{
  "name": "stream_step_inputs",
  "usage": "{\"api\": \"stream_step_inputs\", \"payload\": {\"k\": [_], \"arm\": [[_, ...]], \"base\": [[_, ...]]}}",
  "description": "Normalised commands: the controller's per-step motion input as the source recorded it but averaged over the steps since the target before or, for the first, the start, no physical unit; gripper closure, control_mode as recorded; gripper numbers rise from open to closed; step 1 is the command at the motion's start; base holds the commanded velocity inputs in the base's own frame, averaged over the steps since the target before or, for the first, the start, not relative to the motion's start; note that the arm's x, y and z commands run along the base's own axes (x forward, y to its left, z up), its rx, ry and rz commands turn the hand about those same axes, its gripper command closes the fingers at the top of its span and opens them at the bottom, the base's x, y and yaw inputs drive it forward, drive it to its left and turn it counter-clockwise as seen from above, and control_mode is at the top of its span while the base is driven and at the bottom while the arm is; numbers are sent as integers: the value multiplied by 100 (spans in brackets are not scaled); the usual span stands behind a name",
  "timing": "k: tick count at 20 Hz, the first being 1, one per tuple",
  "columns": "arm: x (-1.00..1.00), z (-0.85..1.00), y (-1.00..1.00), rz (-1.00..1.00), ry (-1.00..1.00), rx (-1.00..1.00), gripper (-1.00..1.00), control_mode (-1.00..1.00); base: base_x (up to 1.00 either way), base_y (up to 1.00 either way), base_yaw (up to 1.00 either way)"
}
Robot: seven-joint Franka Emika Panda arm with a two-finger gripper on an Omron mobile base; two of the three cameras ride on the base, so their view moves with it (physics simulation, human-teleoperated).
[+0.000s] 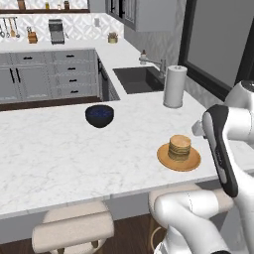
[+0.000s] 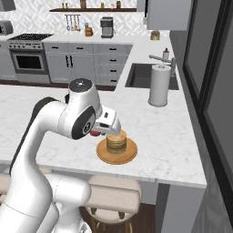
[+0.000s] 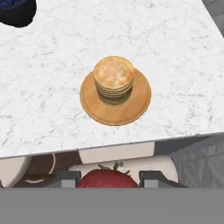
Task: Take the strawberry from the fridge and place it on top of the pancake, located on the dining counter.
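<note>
Nearest in the hand view, the hand [image 3: 109,177] is closed partway on the strawberry [image 3: 107,178], its two dark fingertips [image 3: 66,178] pressing the red berry from either side, with the green leaves showing at the berry's top. In the right base view the strawberry [image 2: 95,133] shows as a small red spot under the hand [image 2: 101,131], held above the near edge of the surface [image 2: 164,141] and just beside the pancake [image 2: 116,141]. The pancake [image 3: 113,80] sits as a short stack in the middle of its round orange-brown plate [image 3: 135,105], close to the edge of the white marble surface, and its top is bare. Padded stools [image 1: 74,230] stand below that edge. Farther out on the surface, well apart from the plate, sits a dark blue bowl [image 1: 99,115]. Beyond it a paper towel roll [image 1: 175,86] stands upright near the sink [image 1: 136,79], and grey cabinets [image 1: 49,74] line the back wall.
</note>
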Motion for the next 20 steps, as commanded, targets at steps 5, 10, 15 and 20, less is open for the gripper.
{"api": "stream_step_inputs", "payload": {"k": [5,10,15,20], "arm": [[69,-9,0,-3,9,0,100,-100],[48,-37,0,-3,3,0,100,-100],[20,-49,0,-4,3,-1,100,-100],[42,-24,0,-3,1,0,100,-100]], "base": [[0,0,0],[0,0,0],[0,0,0],[0,0,0]]}}
